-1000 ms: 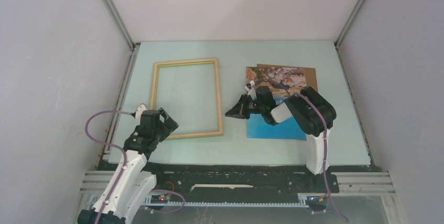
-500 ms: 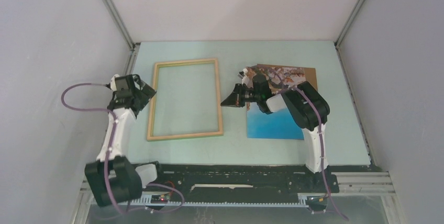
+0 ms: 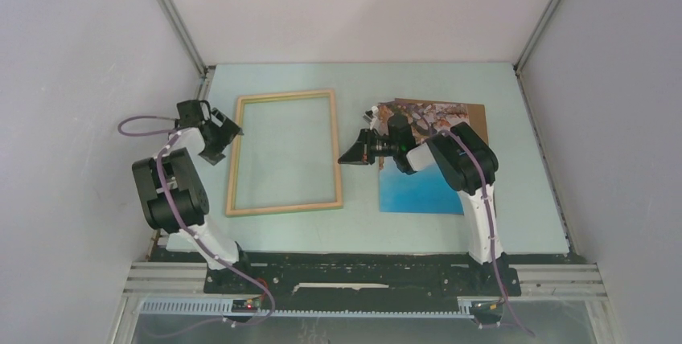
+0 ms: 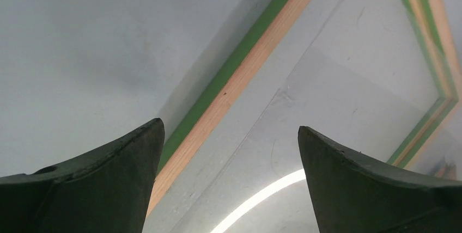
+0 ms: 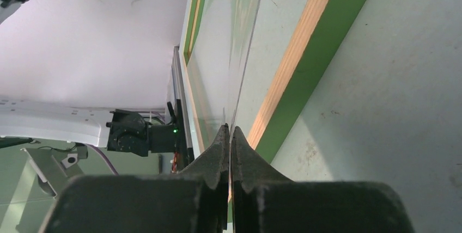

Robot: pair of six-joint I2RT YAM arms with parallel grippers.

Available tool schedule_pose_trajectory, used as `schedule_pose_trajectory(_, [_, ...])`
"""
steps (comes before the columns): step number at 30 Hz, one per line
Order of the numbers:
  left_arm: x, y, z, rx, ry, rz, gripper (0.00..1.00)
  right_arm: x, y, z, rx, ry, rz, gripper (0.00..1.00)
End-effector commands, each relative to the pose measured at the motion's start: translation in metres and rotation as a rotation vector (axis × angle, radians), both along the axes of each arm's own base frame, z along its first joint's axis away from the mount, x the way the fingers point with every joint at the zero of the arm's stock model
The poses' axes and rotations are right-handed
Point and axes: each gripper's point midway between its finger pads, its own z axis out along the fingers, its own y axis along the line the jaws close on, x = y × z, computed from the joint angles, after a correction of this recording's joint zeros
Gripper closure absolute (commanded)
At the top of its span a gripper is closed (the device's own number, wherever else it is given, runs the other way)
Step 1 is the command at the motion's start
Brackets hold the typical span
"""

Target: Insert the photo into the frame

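Left end effector [image 4: 229, 127]: released, its two dark fingers spread wide with nothing between them but air.
Left end effector position: over the left rail of the frame [image 3: 283, 208], which crosses the gap between the fingers in the wrist view; no contact can be made out.
Right end effector [image 5: 229, 129]: clenched, fingertips pressed together. Whether anything thin is pinched there cannot be told.
Right end effector position: low, just beside the frame's right rail on its outer side, pointing toward the frame.
Frame: lying flat on the left half of the surface [image 3: 362, 231], pale wood face up, green showing along its edges.
Photo [image 3: 422, 187]: flat on the right half of the surface, apart from the frame, blue part toward the near edge and rocks toward the far edge. The right arm reaches across it.
Brown board [image 3: 477, 115]: under the photo's far end, showing past its far right corner.
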Motion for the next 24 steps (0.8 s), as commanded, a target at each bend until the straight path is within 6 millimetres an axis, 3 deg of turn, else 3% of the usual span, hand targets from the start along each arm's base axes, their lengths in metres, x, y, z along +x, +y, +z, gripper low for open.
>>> schedule_pose_trajectory(1, [0.021,-0.006,0.013,-0.043,-0.089,-0.084,0.00,0.005,0.007,0.029,0.095,-0.055,0.039,1.00])
schedule_pose_trajectory(7, [0.018,-0.018,0.001,-0.122,-0.097,-0.082,0.00,0.013,0.011,0.031,0.147,0.035,0.032,1.00])
schedule_pose_trajectory(16, [0.020,-0.028,0.003,-0.189,-0.127,-0.088,0.00,0.019,0.014,0.031,0.130,0.106,0.017,0.99])
schedule_pose_trajectory(18, [0.020,-0.028,0.003,-0.189,-0.127,-0.088,0.00,0.019,0.015,0.027,0.098,0.139,0.000,0.85])
schedule_pose_trajectory(24, [0.021,-0.033,0.000,-0.220,-0.127,-0.092,0.00,0.020,0.017,0.022,0.002,0.180,-0.028,0.61])
